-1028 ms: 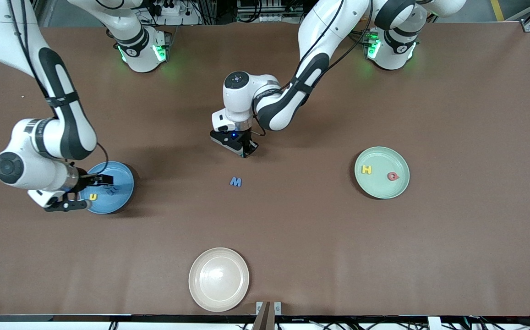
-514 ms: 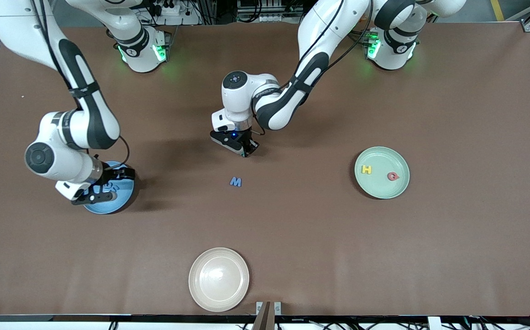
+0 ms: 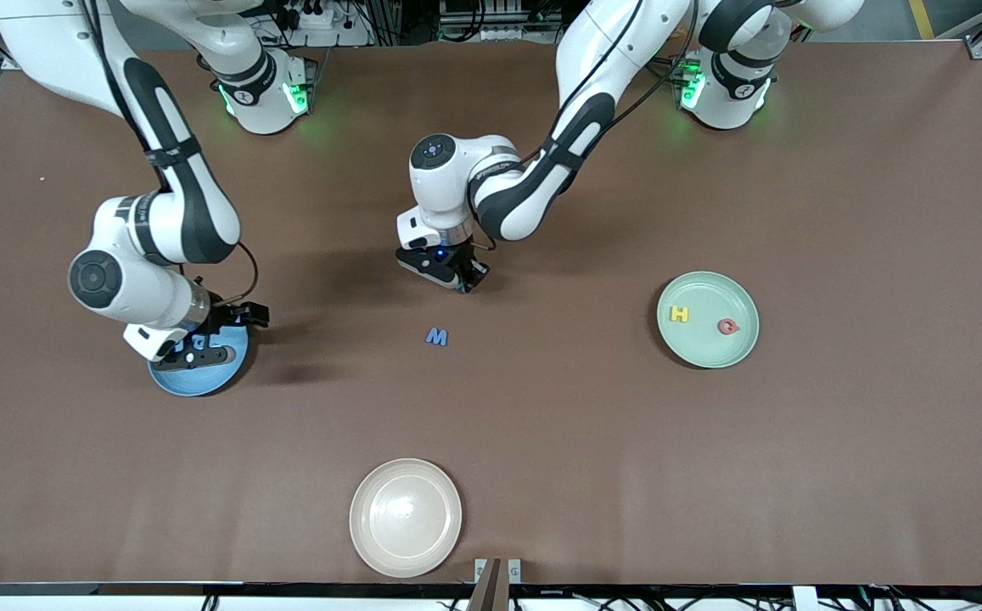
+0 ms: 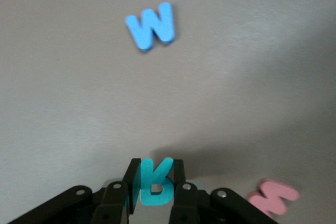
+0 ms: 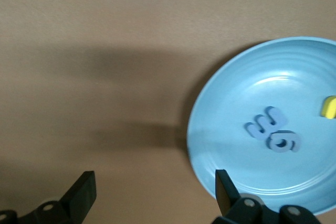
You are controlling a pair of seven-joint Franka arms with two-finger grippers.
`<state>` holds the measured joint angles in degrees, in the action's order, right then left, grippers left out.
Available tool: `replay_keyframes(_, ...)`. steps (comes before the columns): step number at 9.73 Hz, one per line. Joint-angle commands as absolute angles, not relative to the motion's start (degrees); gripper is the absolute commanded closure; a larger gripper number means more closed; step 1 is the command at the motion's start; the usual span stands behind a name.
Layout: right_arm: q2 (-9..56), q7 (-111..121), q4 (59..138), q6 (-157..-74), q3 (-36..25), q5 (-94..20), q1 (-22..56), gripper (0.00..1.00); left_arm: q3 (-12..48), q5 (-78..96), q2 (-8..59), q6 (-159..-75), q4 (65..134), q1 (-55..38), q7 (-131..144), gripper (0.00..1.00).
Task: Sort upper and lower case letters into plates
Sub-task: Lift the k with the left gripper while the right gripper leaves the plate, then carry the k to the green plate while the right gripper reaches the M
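Observation:
My left gripper (image 3: 462, 282) is shut on a teal letter (image 4: 154, 182) and holds it flat just over the table. A blue letter M (image 3: 436, 337) lies flat nearer the front camera; it also shows in the left wrist view (image 4: 151, 24). A pink letter (image 4: 273, 196) lies beside my left gripper. My right gripper (image 3: 221, 335) is open and empty (image 5: 155, 198) over the rim of the blue plate (image 3: 193, 383). That plate (image 5: 294, 77) holds two grey-blue letters (image 5: 274, 132) and a yellow one (image 5: 329, 107). The mint green plate (image 3: 705, 350) holds a yellow H (image 3: 678, 314) and a red Q (image 3: 727, 326).
A cream-white plate (image 3: 406, 484) sits near the table's front edge, with nothing on it. Brown table lies between the three plates.
My right arm has swung toward the table's middle, across the blue plate, and now hides the yellow letter in the front view. My left gripper has shifted only slightly.

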<state>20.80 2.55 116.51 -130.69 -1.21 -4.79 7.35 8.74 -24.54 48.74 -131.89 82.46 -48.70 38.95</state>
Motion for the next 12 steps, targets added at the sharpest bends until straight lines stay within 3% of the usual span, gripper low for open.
replay_keyframes(1, 19.1, -7.4, 118.5, -132.0, -1.4, -5.5, 12.1, 0.0, 11.8, -23.0, 45.4, -126.4, 83.3, -43.4, 30.9, 0.76)
replay_keyframes(3, 19.1, -19.1, 118.5, -132.3, -1.2, -5.5, 14.7, 0.0, 14.8, -22.9, 42.9, -122.1, 85.6, -37.7, 26.6, 0.76)
replay_keyframes(8, 19.4, -44.3, 118.5, -132.3, 0.3, -5.4, 22.9, 0.0, 17.0, -22.9, 30.1, -122.1, 101.5, -22.4, 10.7, 0.73)
replay_keyframes(12, 19.5, -60.6, 119.8, -132.6, 0.3, -5.4, 27.4, 0.0, 32.2, -23.0, 23.2, -122.8, 113.3, 4.2, -1.4, 0.73)
